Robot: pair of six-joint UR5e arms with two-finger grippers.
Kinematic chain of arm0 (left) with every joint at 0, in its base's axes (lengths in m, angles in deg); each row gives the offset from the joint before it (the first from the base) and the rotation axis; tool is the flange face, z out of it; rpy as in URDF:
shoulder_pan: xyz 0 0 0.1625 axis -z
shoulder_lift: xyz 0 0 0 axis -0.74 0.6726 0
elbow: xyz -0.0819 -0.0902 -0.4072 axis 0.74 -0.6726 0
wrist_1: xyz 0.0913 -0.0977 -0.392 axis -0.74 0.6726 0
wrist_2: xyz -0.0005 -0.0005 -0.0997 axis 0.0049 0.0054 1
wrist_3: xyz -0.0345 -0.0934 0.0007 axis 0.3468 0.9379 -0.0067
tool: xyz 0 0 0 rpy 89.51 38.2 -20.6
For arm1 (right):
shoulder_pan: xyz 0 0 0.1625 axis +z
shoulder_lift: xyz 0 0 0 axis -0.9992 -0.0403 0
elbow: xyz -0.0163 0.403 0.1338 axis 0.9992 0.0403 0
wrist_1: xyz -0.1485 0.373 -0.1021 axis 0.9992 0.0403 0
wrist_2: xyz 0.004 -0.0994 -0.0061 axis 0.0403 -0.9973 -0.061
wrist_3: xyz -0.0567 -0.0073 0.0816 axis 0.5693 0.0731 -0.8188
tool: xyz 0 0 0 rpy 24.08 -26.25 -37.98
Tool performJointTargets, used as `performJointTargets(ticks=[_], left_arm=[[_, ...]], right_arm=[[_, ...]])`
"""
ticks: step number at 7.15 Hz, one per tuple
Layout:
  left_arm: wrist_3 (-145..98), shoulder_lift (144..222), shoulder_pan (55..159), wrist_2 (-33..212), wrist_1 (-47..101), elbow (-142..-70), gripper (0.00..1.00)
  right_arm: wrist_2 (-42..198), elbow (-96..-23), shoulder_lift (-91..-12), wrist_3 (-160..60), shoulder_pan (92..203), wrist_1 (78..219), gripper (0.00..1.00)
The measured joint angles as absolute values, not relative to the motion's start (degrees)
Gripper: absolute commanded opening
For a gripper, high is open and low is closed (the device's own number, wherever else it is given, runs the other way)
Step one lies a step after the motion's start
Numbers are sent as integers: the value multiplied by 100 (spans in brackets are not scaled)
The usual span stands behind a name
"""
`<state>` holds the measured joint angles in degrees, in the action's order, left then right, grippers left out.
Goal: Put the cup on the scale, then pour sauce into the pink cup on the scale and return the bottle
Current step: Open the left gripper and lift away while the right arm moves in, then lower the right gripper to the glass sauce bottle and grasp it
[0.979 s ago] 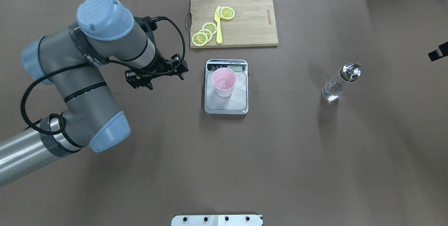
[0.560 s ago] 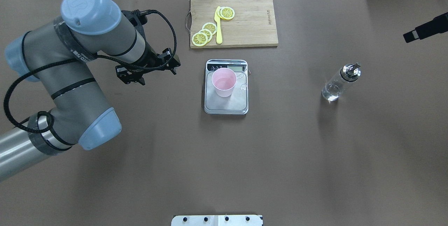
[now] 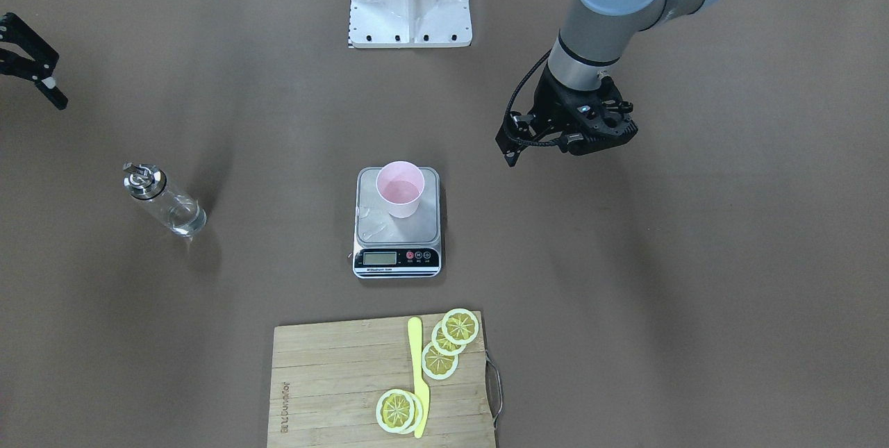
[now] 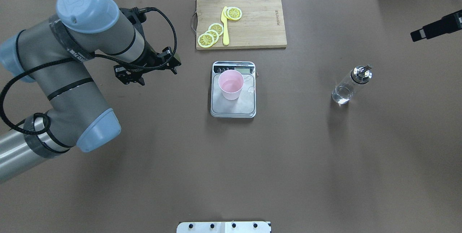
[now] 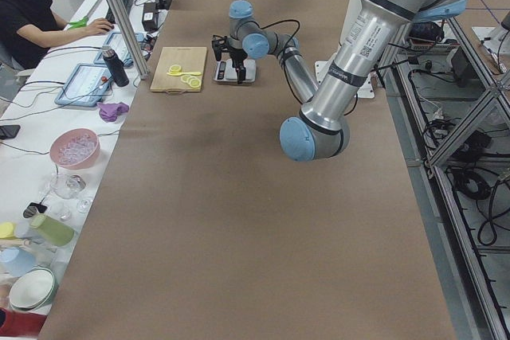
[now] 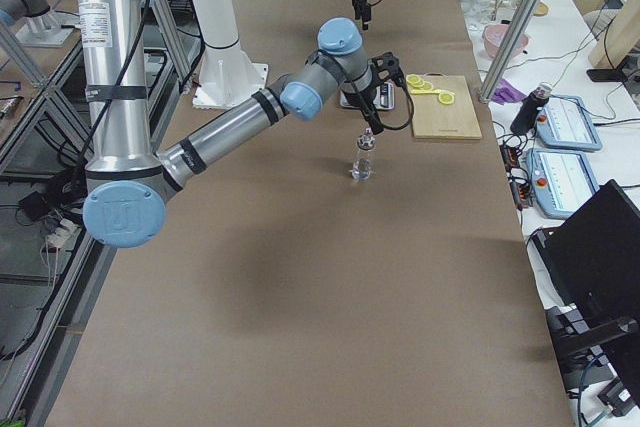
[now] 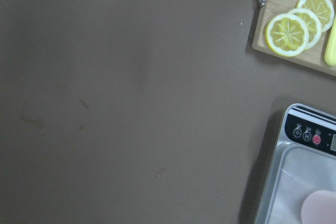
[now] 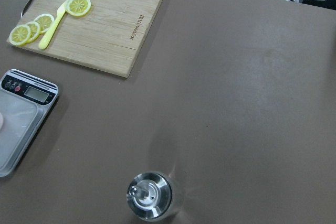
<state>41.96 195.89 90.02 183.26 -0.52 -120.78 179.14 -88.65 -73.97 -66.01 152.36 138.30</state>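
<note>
One pale pink tapered cup [image 4: 231, 84], upright on the one silver digital scale [image 4: 234, 109]; one clear, silver-capped glass bottle [image 4: 345, 89] stands well apart on the table [image 4: 288, 160]. Left end effector [image 4: 158, 75] spread, empty; right end effector [image 4: 433, 30], the same.

— Where is our left arm?
— Folded at the elbow, wrist pointing down. Our left gripper [image 4: 146, 70] hangs in the air on the robot's-left side of the scale [image 4: 233, 109], well apart from it. Its jaws stand wide open.
— And our right?
— Reaching out; our right gripper [image 4: 420, 35] hangs far off the scale's other side, jaws also wide open.
</note>
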Motion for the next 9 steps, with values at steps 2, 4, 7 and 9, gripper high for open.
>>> performJointTargets(ticks=[2,4,7,9], left_arm=[[4121,19498,9003,18325,-51,-12080,98],[4100,19457,9001,18325,-49,-12080,98],[4097,19446,8993,18325,-49,-12069,98],[4096,19450,8987,18325,-49,-12053,98]], right_arm=[[17177,-8879,-8027,-7346,14584,12785,100],[17062,-8877,-8555,-7545,14331,11950,100],[16351,-8874,-8788,-7579,13707,11591,100],[15309,-8857,-8797,-7599,12933,11566,100]])
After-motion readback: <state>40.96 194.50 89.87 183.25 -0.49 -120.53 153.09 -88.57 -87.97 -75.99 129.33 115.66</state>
